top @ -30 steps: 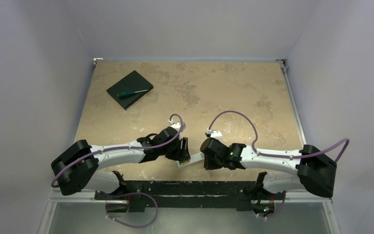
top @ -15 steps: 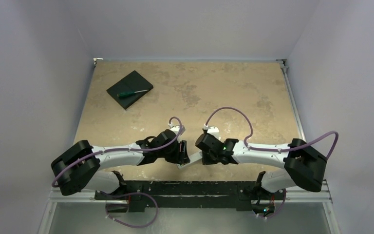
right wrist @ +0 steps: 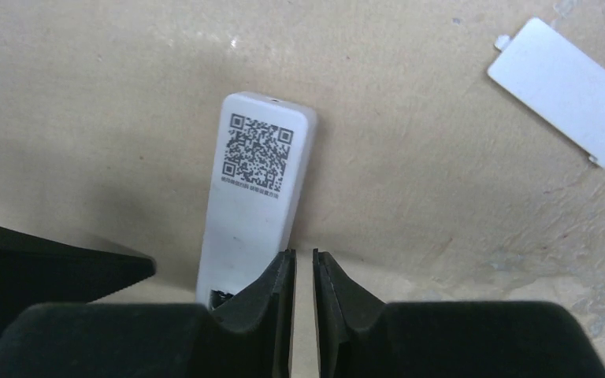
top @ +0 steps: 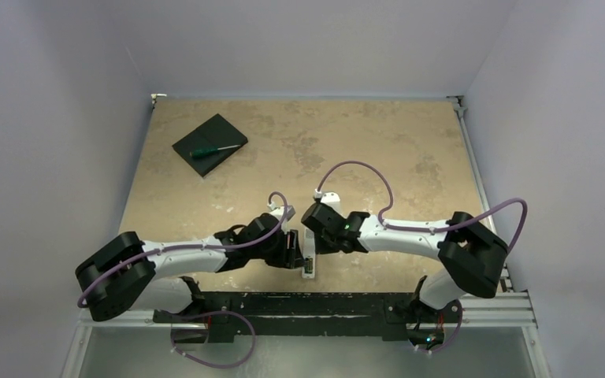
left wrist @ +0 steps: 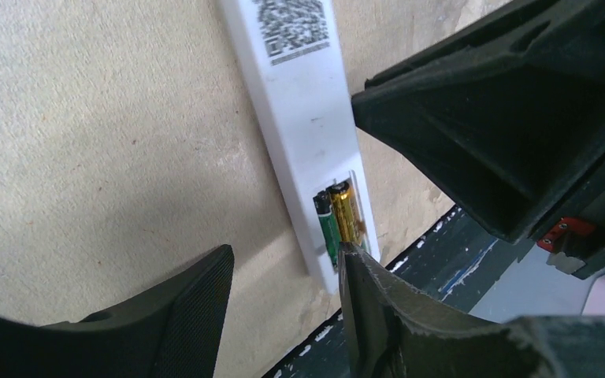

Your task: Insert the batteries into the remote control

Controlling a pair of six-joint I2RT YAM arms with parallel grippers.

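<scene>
the slim white rectangular remote control [left wrist: 307,118] lies back-up on the beige table, its long axis running straight ahead of both sets of jaws. its open bay is at the end nearest them, with the two small green-and-gold batteries [left wrist: 337,216] side by side inside. the left gripper [left wrist: 283,260] stands apart, its right-hand finger touching that end and clamping nothing. the right gripper [right wrist: 303,260] is nearly together with a thin empty slit, its tips over the remote's edge beside the bay. the flat white plastic battery cover [right wrist: 563,87] lies ahead and right of the right jaws, well apart. the right arm looks the nearer one to fetch it.
</scene>
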